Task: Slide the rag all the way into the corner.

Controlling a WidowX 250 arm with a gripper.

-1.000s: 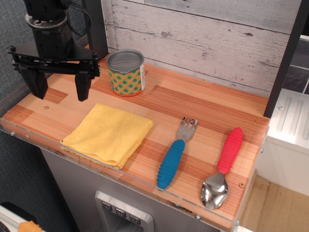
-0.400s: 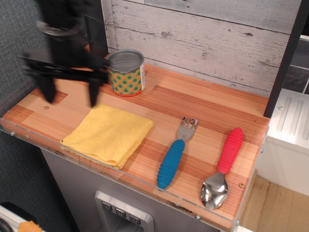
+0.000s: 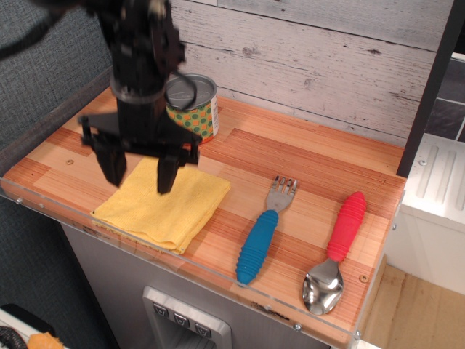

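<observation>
Gripper [image 3: 140, 173] positioned over the rag [image 3: 163, 202], fingers spread wide apart, gripping nothing; contact with the cloth cannot be confirmed through motion blur. Rag lies flat on the tabletop [image 3: 305, 163], in front of the patterned tin can [image 3: 195, 109], short of the corner [image 3: 16, 182].

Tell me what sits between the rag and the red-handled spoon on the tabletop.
The blue-handled fork lies between the rag and the red-handled spoon, with bare striped wood on either side of it. The single camera view shows this clearly.
</observation>
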